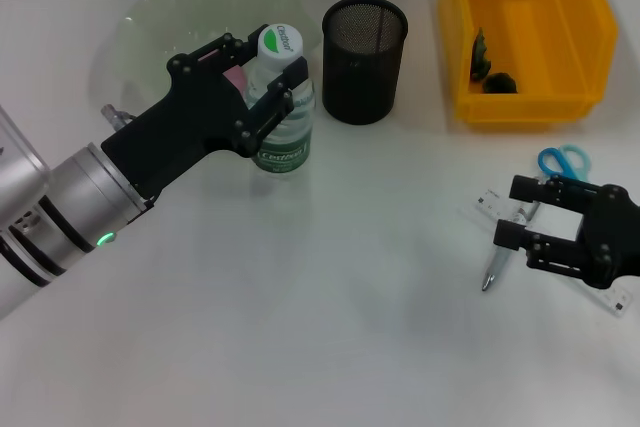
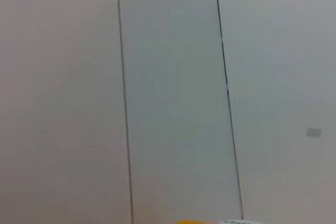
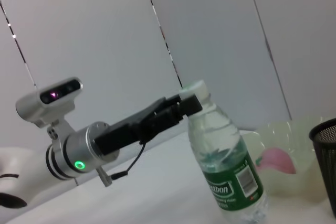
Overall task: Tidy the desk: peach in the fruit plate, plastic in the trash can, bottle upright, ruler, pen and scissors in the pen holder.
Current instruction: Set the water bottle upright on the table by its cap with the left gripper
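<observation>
White desk: the bottle (image 1: 281,97) stands upright at eleven o'clock, long axis vertical, beside the pen holder (image 1: 364,59). The left gripper (image 1: 266,77) is clamped around it; the right gripper (image 1: 530,217) hovers spread over the pen (image 1: 497,262) at four o'clock.

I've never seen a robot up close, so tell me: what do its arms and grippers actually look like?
Each arm ends in a matte black gripper with angular, bolted finger links: the left gripper and the right gripper. The left arm has a silver cylindrical forearm with black bands, a small green light, a thin black cable and a wrist camera.
</observation>
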